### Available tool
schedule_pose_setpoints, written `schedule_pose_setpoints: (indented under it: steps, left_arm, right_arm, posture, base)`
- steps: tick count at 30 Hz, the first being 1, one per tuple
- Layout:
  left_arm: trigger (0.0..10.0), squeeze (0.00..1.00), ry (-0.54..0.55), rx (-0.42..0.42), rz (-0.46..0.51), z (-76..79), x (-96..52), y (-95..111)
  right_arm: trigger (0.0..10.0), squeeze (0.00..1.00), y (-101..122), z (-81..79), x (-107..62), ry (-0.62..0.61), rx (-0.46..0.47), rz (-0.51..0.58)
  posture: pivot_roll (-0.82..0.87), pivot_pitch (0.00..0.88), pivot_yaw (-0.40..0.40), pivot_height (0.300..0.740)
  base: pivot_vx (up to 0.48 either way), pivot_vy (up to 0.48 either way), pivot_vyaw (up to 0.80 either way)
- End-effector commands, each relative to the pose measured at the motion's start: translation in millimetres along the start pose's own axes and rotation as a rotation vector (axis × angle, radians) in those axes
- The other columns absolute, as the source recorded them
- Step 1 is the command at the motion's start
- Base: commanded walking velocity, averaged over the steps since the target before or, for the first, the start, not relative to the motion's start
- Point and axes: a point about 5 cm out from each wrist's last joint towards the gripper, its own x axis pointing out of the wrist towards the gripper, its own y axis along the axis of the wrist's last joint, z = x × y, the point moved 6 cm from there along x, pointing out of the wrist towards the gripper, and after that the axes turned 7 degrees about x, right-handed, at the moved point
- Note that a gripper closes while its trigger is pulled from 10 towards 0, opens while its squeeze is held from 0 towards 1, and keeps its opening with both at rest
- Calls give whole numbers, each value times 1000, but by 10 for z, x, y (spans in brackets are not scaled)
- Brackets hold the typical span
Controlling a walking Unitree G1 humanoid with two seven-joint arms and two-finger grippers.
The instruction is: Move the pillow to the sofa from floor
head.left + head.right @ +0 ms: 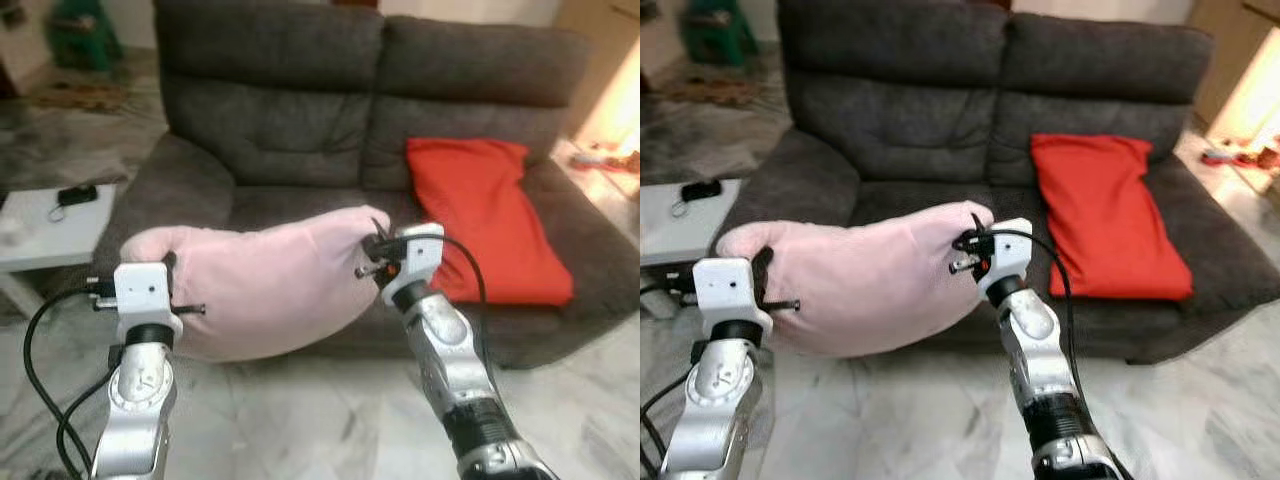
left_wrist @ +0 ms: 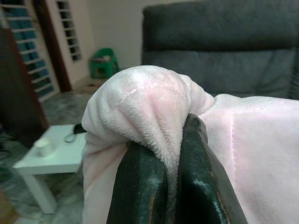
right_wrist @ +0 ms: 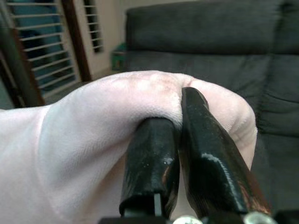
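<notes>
Left eye view: you've got the soft pink plush pillow (image 1: 265,285) aloft before the dark grey fabric sofa (image 1: 300,120), left gripper (image 2: 161,179) and right gripper (image 3: 180,154) each pinched tight on a corner. Carry step; next, reach forward over the seat and release.

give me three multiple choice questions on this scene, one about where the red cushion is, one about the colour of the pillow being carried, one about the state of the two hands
1. Where is the red cushion?
A. on the right seat of the sofa
B. on the white table
C. on the floor

2. What colour is the pillow being carried?
A. green
B. pale pink
C. grey

3. What are the two hands doing?
A. both hang open and idle
B. one holds a cup
C. each is shut on an end of the pillow

Answers:
1. A, it leans against the sofa's back on the right seat.
2. B, the plush held before the sofa is pale pink.
3. C, the left hand and the right hand each pinch a fold of pillow fabric.
</notes>
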Motion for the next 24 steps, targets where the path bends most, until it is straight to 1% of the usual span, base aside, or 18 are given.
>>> schedule_pose_setpoints:
  steps: [1, 4, 10, 14, 16, 18, 24]
  left_arm:
    - [10000, 0, -23, -2, 81, 96, 48, 237]
    - [10000, 0, -28, -3, 84, 116, 54, 253]
    - [10000, 0, -26, -2, 92, 105, 65, 280]
    - [10000, 0, -25, 1, 96, 82, 68, 287]
    - [10000, 0, -23, 3, 96, 74, 76, 289]
    - [10000, 0, -22, 1, 99, 81, 88, 299]
    - [10000, 0, -22, -1, 100, 91, 97, 308]
  right_arm:
    - [10000, 0, 305, -67, 55, 39, -18, 101]
    - [10000, 0, 317, -79, 54, 48, -28, 101]
    - [10000, 0, 297, -103, 49, 62, -19, 93]
    - [10000, 0, 283, -150, 58, 78, -18, 91]
    - [10000, 0, 318, -198, 64, 100, -39, 106]
    - [10000, 0, 327, -227, 61, 120, -49, 108]
    - [10000, 0, 323, -235, 52, 128, -59, 101]
  posture:
    - [131, 0, -96, 740]
    - [133, 0, -95, 740]
    - [143, 0, -92, 740]
    - [142, 0, -88, 740]
    - [141, 0, -89, 740]
    - [141, 0, -89, 740]
    - [140, 0, -90, 740]
  base:
    - [394, 0, 0]
    - [413, 0, 0]
    - [429, 0, 0]
    - [432, 0, 0]
    - [435, 0, 0]
    - [435, 0, 687]
    - [435, 0, 744]
